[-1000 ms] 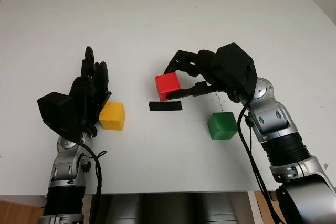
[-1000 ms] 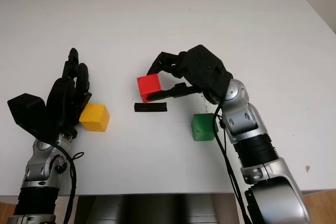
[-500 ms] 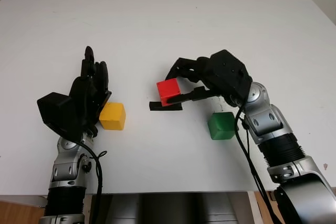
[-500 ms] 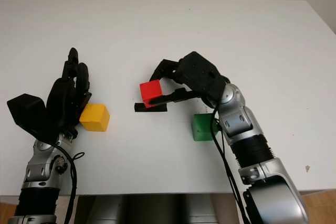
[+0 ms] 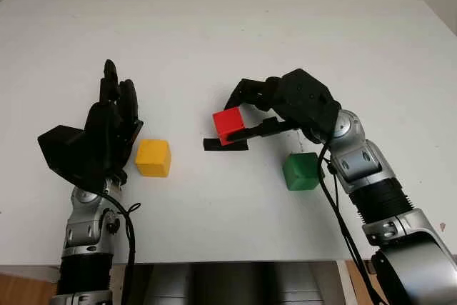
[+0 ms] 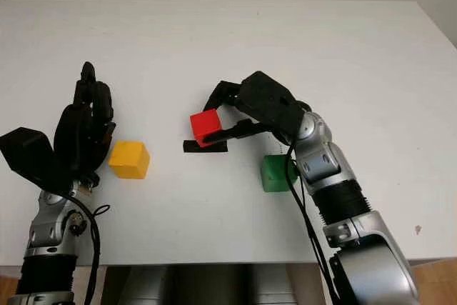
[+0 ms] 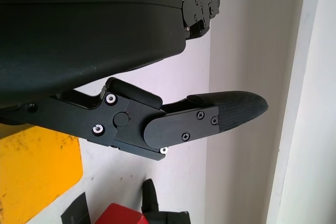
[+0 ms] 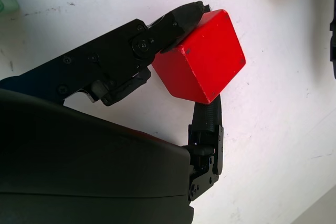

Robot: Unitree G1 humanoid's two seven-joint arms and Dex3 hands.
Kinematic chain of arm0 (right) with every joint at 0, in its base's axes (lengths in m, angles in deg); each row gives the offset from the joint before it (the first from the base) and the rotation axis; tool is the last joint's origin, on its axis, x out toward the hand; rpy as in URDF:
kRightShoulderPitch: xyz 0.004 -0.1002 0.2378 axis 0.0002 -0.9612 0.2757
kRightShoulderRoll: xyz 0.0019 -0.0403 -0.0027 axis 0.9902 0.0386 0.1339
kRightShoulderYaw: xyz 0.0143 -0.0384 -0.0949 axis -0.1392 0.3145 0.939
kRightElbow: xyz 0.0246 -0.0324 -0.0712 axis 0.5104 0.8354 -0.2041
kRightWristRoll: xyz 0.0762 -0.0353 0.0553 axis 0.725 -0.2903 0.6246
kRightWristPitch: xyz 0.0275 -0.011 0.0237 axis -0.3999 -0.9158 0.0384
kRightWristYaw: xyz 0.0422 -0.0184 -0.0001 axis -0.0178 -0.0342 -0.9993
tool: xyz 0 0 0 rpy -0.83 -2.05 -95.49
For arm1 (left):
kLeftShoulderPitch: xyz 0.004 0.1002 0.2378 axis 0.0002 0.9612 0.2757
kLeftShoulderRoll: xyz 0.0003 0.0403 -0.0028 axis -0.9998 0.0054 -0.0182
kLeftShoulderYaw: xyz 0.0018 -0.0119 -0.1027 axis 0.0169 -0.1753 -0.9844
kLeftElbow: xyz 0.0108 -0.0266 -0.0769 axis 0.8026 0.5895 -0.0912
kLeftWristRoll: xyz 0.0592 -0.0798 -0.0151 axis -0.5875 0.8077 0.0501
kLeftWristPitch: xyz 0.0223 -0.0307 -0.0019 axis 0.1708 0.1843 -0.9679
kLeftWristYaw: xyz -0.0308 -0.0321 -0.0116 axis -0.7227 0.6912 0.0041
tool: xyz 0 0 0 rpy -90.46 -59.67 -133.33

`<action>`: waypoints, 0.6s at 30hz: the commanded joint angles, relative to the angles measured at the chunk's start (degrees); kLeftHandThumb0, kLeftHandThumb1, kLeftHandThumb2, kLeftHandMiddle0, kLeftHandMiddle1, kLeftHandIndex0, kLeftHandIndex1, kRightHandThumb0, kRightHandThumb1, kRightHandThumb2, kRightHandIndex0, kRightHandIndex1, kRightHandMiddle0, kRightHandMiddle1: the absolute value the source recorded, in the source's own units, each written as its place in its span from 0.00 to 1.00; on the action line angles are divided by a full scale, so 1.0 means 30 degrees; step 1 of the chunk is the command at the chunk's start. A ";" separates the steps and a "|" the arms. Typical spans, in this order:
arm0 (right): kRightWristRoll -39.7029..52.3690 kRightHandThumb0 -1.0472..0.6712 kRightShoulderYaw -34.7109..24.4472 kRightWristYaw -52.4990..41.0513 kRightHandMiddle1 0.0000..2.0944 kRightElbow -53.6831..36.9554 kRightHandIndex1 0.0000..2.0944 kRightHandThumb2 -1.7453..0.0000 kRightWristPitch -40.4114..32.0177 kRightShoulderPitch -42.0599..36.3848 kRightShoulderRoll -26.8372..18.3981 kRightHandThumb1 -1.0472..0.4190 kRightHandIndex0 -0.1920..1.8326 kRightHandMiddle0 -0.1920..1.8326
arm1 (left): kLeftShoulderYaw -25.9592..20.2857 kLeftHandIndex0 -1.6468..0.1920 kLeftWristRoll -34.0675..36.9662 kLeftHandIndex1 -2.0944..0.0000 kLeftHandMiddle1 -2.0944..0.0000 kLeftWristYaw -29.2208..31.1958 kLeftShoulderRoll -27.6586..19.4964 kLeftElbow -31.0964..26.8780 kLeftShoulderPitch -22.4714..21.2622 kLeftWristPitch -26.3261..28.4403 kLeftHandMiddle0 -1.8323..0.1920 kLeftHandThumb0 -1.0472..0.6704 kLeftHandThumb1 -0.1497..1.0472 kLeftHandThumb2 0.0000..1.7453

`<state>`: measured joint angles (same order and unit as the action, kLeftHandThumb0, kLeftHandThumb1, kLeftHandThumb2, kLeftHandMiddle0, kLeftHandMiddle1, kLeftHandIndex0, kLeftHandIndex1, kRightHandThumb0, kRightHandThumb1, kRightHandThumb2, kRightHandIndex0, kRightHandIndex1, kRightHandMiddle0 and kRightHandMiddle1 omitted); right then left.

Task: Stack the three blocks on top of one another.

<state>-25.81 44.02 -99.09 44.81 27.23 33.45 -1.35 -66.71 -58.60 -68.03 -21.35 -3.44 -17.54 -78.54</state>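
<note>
Since a second ago my right hand has carried the red block down over the black tape, and my left hand has drawn back from the yellow block. The right fingers pinch red; the left is open. Yellow sits left of the tape, the green block right of it. I'd set red squarely on the tape before releasing. No containers here.
</note>
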 commanded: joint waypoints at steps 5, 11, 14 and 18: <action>-0.0322 0.33 0.0228 0.0072 0.76 0.0750 0.03 0.97 0.2383 -0.0193 -0.0266 0.10 0.21 0.27 | -0.0026 1.00 0.0065 0.99 1.00 0.0045 -0.0215 -0.0337 -0.0226 0.0015 1.00 0.16 1.00 0.35; -0.0253 0.33 0.0040 -0.0232 0.74 0.0895 0.03 0.97 0.2487 -0.0119 -0.0312 0.10 0.21 0.28 | 0.0023 1.00 0.0087 0.99 1.00 0.0057 -0.0112 -0.0153 -0.0288 -0.0168 1.00 0.17 1.00 0.35; -0.0345 0.31 0.0142 -0.0675 0.73 0.0761 0.02 0.97 0.2527 -0.0100 -0.0499 0.11 0.20 0.26 | 0.0046 1.00 0.0099 0.99 1.00 0.0079 -0.0124 -0.0120 -0.0322 -0.0099 1.00 0.17 1.00 0.35; -0.0613 0.27 0.0351 -0.1183 0.61 0.0814 0.02 0.97 0.3018 0.0037 -0.0820 0.11 0.18 0.18 | 0.0064 1.00 0.0027 0.98 1.00 0.0033 -0.0156 -0.0135 -0.0322 -0.0061 1.00 0.17 1.00 0.35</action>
<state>-27.46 44.74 -102.15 47.57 35.60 33.12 -2.80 -66.73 -58.50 -68.04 -21.85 -3.44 -17.75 -78.52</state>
